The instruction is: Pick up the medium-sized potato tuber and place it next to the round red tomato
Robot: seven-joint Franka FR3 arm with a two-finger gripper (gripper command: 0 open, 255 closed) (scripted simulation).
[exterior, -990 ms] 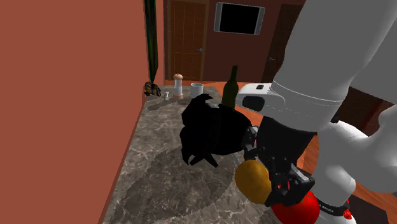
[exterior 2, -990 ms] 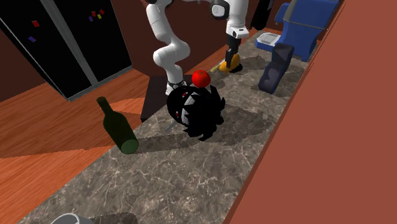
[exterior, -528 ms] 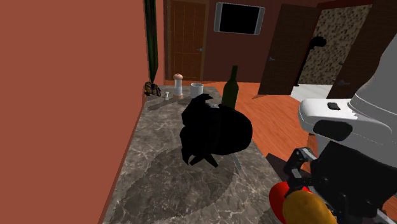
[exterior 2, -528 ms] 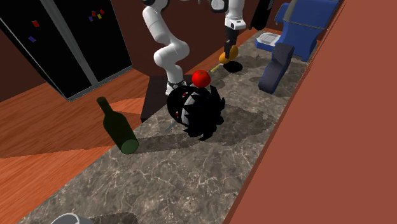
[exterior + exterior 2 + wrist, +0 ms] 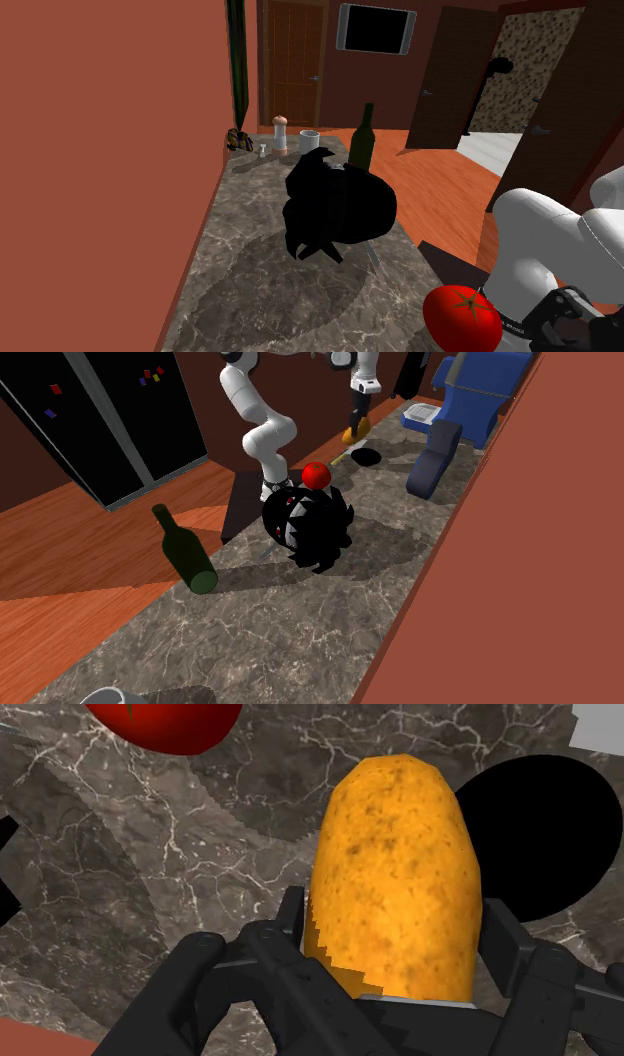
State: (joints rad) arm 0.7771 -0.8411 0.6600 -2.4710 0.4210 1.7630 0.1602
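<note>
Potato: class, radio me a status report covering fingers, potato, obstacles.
Fingers shut on potato. Potato held above counter, apart from tomato. Black spiky object close beside tomato, not between it and potato.

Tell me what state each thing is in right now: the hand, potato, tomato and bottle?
Gripper, shut on the potato.
Potato, clasped between the fingers, lifted off the counter.
Tomato, resting on the counter, not held.
Green bottle, standing upright.
</note>
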